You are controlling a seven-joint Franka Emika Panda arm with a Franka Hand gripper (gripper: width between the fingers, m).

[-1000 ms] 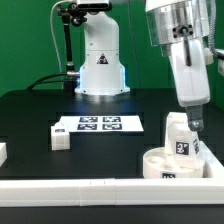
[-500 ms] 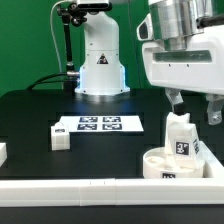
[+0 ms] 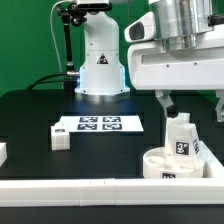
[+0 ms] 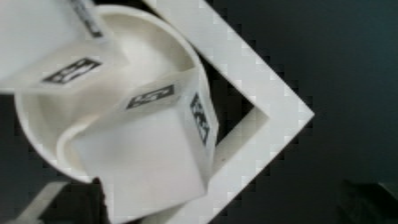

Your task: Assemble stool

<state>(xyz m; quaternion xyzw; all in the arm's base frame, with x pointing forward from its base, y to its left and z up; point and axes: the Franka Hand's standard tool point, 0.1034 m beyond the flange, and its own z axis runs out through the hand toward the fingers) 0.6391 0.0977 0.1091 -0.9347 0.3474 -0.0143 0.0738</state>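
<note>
The round white seat [image 3: 158,163] lies at the exterior view's right, against the front rail. A white leg block [image 3: 180,134] with a marker tag stands upright on it. My gripper [image 3: 192,104] hangs open just above that leg, one finger on each side, touching nothing. In the wrist view the seat [image 4: 98,150] fills the middle, with one tagged leg [image 4: 169,100] on it and a second tagged block [image 4: 68,68] beside it. One more leg block lies on the table, by the marker board.
The marker board [image 3: 100,124] lies flat mid-table. A long white rail [image 3: 90,190] runs along the front edge, and its corner shows in the wrist view [image 4: 267,95]. The robot base [image 3: 100,60] stands at the back.
My gripper has turned about its axis above the upright leg. Its fingers now stand spread above the leg. The leg and seat have not moved.
</note>
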